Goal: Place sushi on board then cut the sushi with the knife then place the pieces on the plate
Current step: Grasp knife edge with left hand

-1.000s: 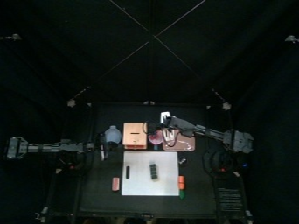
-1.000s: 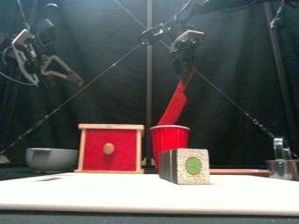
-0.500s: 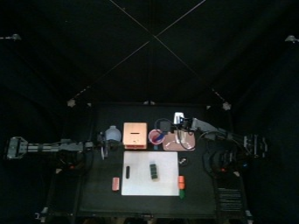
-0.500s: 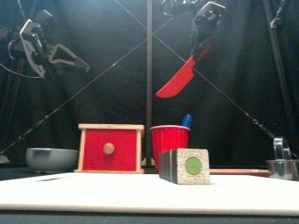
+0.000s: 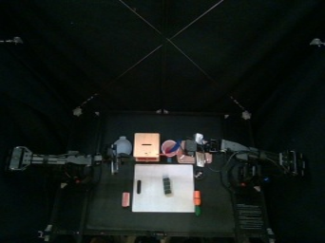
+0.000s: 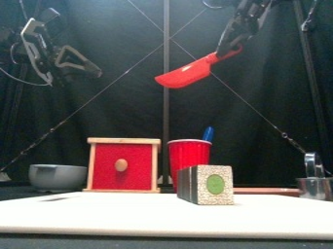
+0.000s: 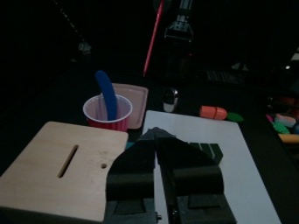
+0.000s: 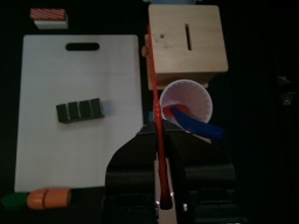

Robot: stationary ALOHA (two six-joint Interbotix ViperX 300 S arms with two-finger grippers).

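Sushi (image 5: 165, 184) lies on the board (image 5: 146, 203), long axis front to back, frontward and left of my right fingers (image 6: 239, 37), which clamp the knife (image 6: 189, 73) high over the cup (image 6: 189, 154). My left fingers (image 7: 162, 175), together, hang left of the board.

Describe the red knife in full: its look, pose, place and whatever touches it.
The red knife is a one-piece toy, plastic by its look, with a broad rounded blade and a narrower handle. The right gripper is shut on the handle end, and nothing else touches it. It hangs high in the air, roughly above the red cup and well clear of it. It is tilted nearly flat, with the blade end lower and pointing toward the left arm's side. The right wrist view shows it edge-on, as a thin red strip.
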